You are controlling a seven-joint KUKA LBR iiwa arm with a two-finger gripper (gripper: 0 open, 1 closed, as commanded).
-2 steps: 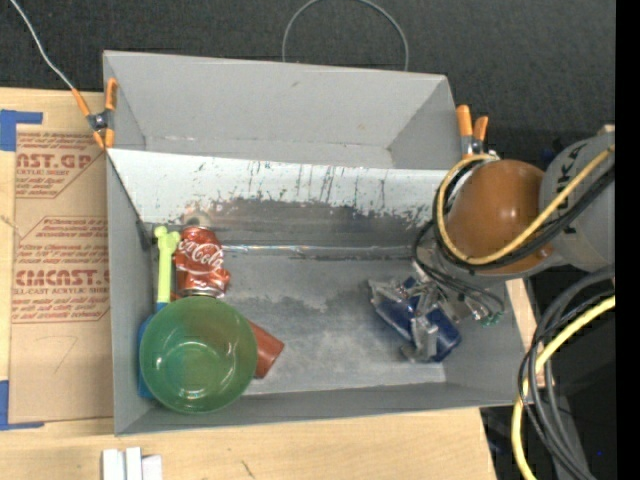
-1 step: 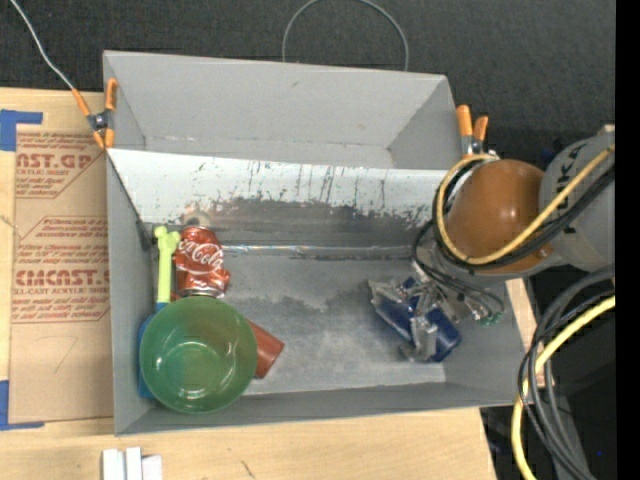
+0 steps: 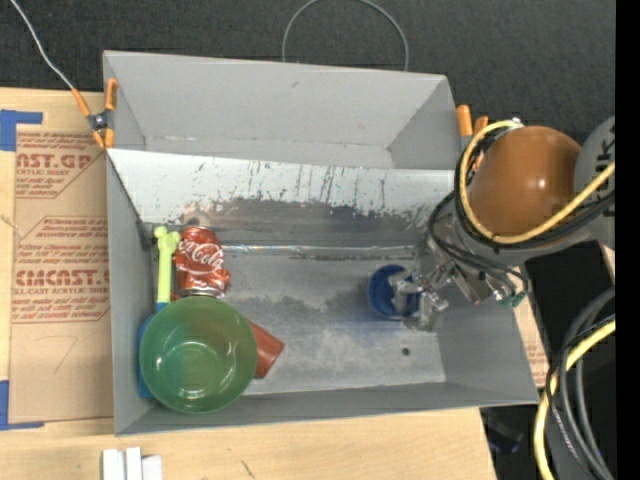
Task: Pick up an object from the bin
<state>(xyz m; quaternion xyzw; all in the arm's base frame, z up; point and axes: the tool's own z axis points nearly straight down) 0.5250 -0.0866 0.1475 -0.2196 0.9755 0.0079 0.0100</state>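
My gripper (image 3: 416,302) is low over the bin floor at the right side. A small round blue thing (image 3: 383,290) lies right against its fingers, on their left. I cannot make out whether the blue thing sits between the fingers or just beside them.
At the bin's left end lie a red Coca-Cola can (image 3: 201,262), a yellow-green stick-like thing (image 3: 162,267), a green bowl (image 3: 194,356) and an orange-red cup (image 3: 264,349) partly under the bowl. The arm with its orange dome hangs over the right wall.
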